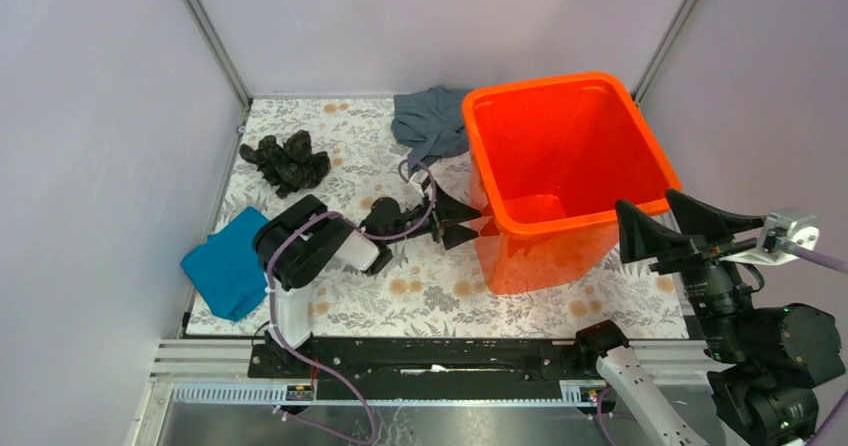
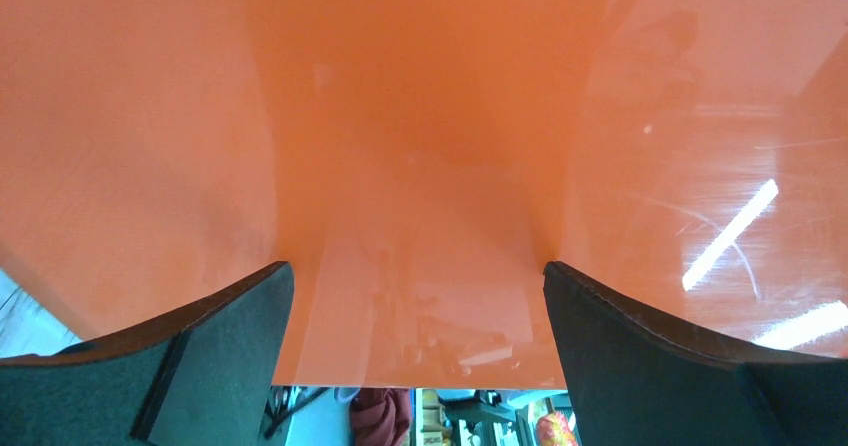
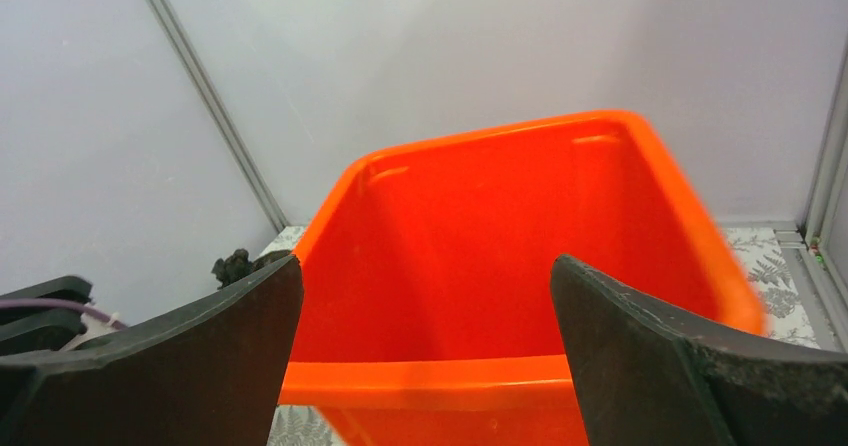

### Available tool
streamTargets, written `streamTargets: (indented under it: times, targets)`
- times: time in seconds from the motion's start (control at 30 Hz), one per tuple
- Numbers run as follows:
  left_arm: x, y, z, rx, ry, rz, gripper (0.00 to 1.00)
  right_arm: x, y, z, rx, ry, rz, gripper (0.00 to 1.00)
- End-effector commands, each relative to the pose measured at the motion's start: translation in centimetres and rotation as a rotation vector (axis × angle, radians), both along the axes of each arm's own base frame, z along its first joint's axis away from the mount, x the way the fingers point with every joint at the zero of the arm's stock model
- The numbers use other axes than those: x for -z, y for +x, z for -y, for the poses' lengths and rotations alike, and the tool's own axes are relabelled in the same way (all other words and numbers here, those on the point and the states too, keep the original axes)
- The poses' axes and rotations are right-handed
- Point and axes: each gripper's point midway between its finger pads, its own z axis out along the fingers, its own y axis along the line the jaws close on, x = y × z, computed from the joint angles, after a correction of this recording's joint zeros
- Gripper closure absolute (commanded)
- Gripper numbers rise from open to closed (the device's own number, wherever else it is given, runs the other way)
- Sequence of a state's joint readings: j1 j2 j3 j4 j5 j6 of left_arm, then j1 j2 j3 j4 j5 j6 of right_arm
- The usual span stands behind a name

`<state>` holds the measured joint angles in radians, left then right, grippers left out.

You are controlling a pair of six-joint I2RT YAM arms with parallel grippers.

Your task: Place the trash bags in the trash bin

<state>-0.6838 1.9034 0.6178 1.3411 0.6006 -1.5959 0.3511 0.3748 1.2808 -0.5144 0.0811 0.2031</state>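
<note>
Both my jaws wide open, holding nothing. Left jaws point right at the orange trash bin's (image 1: 548, 82) left wall, away from the black trash bag (image 1: 285, 161), which lies crumpled far-left on the surface (image 1: 440, 291), long axis roughly left-right. Left arm is nearer; right jaws hover by the bin's near-right corner

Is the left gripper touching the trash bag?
Apart. Top view: the trash bag lies at far left, patterned tabletop between it and the open left gripper beside the trash bin.
</note>
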Motion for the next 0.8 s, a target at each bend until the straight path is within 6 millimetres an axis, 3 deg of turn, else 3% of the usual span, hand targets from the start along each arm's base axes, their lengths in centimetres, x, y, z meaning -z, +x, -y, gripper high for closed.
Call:
streamTargets:
  times: [0.0, 0.1, 0.2, 0.3, 0.37, 0.47, 0.57, 0.6, 0.63, 0.67, 0.77]
  targets:
    - [-3.3, 1.7, 4.7, -0.038, -0.105, 0.109, 0.01, 0.6, 0.5, -1.2, -0.053, -0.043, -0.003, 0.0]
    - [-1.7, 2.6, 8.0, -0.035, -0.08, 0.095, 0.01, 1.0, 0.7, -1.6, -0.068, -0.045, -0.016, 0.0]
    - [-0.7, 3.7, 10.0, -0.045, -0.039, 0.108, 0.01, 1.2, 0.7, -2.1, -0.094, -0.05, -0.02, 0.0]
    - [-0.3, 4.4, 10.3, -0.064, 0.046, 0.149, 0.01, 1.2, 0.8, -2.2, -0.1, -0.053, -0.023, 0.0]
    - [0.0, 4.8, 9.0, -0.094, 0.131, 0.189, 0.01, 1.2, 0.8, -2.3, -0.101, -0.053, -0.025, 0.0]
    - [-0.2, 5.1, 5.2, -0.146, 0.236, 0.241, 0.01, 1.3, 0.9, -2.5, -0.112, -0.06, -0.023, 0.0]
    - [-0.2, 5.5, -0.7, -0.229, 0.371, 0.291, 0.01, 1.5, 1.2, -2.9, -0.127, -0.07, -0.029, 0.0]
    - [0.3, 5.6, -3.0, -0.26, 0.461, 0.311, 0.01, 1.6, 1.3, -3.0, -0.132, -0.072, -0.032, 0.0]
    - [-0.9, 5.7, -5.4, -0.311, 0.542, 0.366, 0.01, 1.7, 1.4, -3.2, -0.14, -0.075, -0.035, 0.0]
    - [-0.8, 5.9, -7.9, -0.359, 0.67, 0.408, 0.01, 1.8, 1.4, -3.4, -0.148, -0.077, -0.039, 0.0]
    - [0.8, 5.8, -16.9, -0.432, 1.15, 0.463, 0.01, 2.0, 1.7, -3.9, -0.173, -0.086, -0.048, 0.0]
